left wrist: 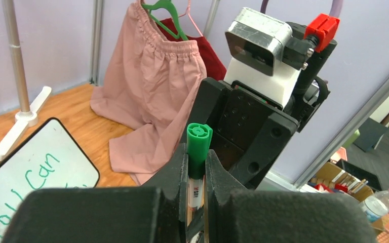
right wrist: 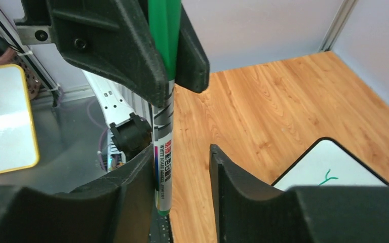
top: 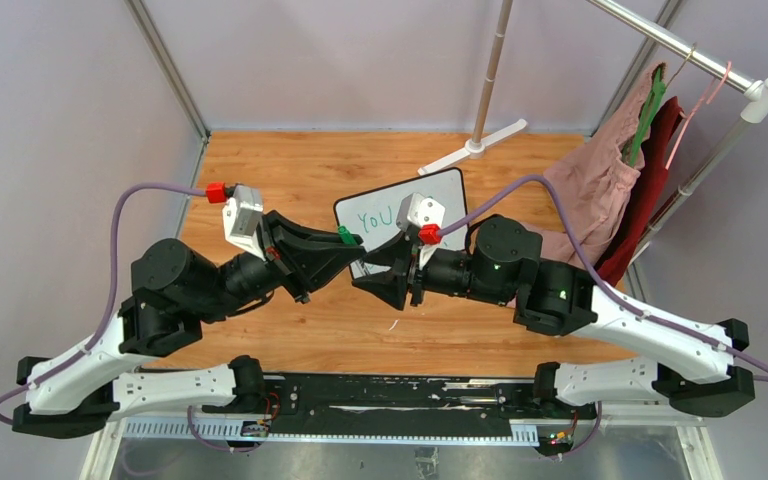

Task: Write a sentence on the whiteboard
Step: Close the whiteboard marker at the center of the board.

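Observation:
The whiteboard (top: pixel 442 196) lies on the wooden table behind both grippers, and green words of the sentence (top: pixel 373 217) show on it. It also appears in the left wrist view as the whiteboard (left wrist: pixel 55 152) with writing (left wrist: pixel 41 172). My left gripper (top: pixel 345 246) is shut on a green-capped marker (left wrist: pixel 198 144), cap end sticking out past the fingertips (left wrist: pixel 181 167). My right gripper (right wrist: pixel 180 157) faces it, open. The marker barrel (right wrist: pixel 163 147) hangs between its jaws, against one finger, with a gap to the other. The whiteboard corner (right wrist: pixel 334 169) shows behind.
A clothes rack stands at the back right with a pink skirt (top: pixel 600 190) and a red garment (top: pixel 650 190) on hangers. Its white foot (top: pixel 470 148) rests near the board's far edge. A yellow-rimmed board (right wrist: pixel 5 119) lies beyond the table's near edge.

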Action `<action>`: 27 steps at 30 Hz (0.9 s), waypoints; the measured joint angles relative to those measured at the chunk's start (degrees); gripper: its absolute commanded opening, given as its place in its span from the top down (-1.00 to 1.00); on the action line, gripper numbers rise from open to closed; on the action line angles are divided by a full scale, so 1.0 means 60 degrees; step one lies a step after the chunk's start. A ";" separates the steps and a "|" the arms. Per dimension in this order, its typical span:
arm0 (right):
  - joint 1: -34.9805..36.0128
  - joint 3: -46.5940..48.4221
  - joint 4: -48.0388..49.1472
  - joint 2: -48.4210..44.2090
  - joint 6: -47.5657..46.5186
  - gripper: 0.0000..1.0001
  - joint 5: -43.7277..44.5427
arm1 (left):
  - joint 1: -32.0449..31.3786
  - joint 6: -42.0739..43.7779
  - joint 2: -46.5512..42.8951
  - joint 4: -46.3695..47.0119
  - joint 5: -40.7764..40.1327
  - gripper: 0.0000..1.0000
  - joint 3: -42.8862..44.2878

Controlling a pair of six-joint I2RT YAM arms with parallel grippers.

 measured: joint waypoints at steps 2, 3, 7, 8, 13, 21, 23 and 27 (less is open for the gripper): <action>-0.0069 0.0000 0.0007 -0.0007 0.0124 0.30 -0.0091 | 0.0000 0.0058 -0.0018 -0.0080 0.0004 1.00 0.0000; -0.0098 0.0000 0.0018 -0.0011 0.0178 0.36 -0.0142 | 0.0000 0.0069 -0.0040 -0.0087 0.0004 0.96 0.0000; -0.0120 -0.0007 0.0102 -0.0004 0.0393 0.74 -0.0393 | 0.0004 0.0127 -0.0153 -0.0073 -0.0036 0.91 -0.0047; -0.0120 -0.0036 0.0153 -0.0007 0.0455 0.85 -0.0459 | 0.0004 0.0138 -0.0189 -0.0040 -0.0073 0.91 -0.0095; -0.0124 -0.0288 0.0423 -0.0018 0.0627 1.00 -0.0637 | 0.0004 0.0113 -0.0372 -0.0007 -0.0113 0.27 -0.0313; -0.0186 -0.1115 0.1402 -0.0291 0.0885 1.00 -0.0605 | 0.0000 -0.0051 -0.0816 0.0612 -0.0244 -0.06 -0.1279; -0.0186 -0.1290 0.1701 -0.0357 0.0933 1.00 -0.0583 | 0.0000 -0.0095 -0.0834 0.0674 -0.0273 -0.04 -0.1421; -0.0186 -0.1413 0.2076 -0.0419 0.1024 1.00 -0.0546 | 0.0000 -0.0211 -0.0834 0.0812 -0.0295 0.16 -0.1570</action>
